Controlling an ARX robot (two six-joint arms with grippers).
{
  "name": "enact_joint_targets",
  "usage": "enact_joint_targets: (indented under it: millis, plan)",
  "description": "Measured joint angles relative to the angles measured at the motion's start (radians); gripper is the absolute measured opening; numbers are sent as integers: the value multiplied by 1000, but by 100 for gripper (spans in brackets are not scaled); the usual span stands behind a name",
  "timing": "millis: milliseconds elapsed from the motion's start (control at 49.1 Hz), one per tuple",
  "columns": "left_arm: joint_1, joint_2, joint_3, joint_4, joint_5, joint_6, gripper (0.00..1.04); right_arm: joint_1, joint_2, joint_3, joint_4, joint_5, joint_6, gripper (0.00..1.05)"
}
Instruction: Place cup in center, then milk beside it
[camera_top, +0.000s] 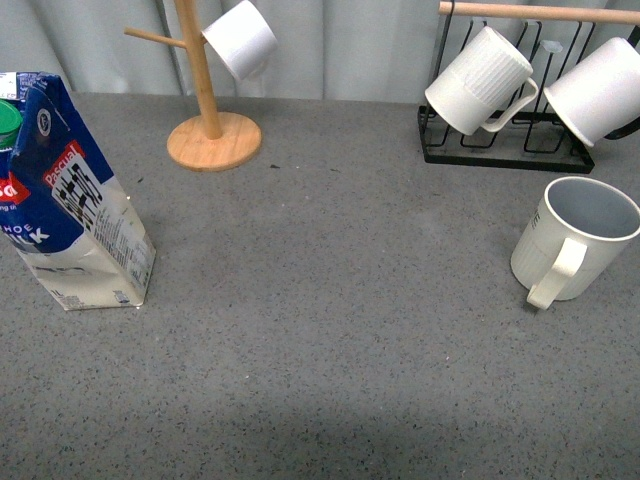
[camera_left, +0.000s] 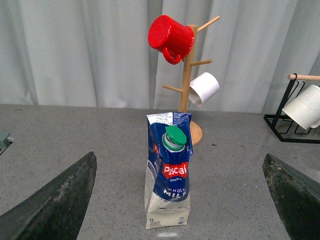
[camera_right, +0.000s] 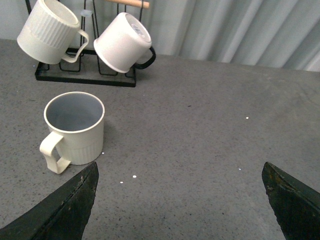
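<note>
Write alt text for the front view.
A cream cup stands upright at the right of a grey table, a milk carton at the left edge. Behind are a wooden mug tree with one white cup and a black rack holding two white mugs. No arm shows.

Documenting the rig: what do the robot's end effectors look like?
The left end effector and right end effector each show two dark grey, wedge-shaped fingers with a rough matte surface. No cables or markings show.
</note>
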Motion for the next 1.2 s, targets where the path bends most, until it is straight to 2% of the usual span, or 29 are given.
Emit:
enact_joint_targets:
  millis: [102,244,448,835,1160,1201]
  plan:
    - [0,0,0,0,0,0,98,-46,189,45,114,-87,7,95]
    - [0,0,0,0,0,0,98,-76,513,152,290,-144,29,95]
    - [0,0,0,-1,0,0,98,-100,880,338,364,-185,92,95]
    - [0,0,0,-1,0,0,98,-78,1336,645,207,-216,273,95]
    - [0,0,0,-1,0,0,98,-54,1450,768,91,-204,318,95]
    - [0,0,0,-1,0,0,98,-53,1457,776,77,-203,326,93]
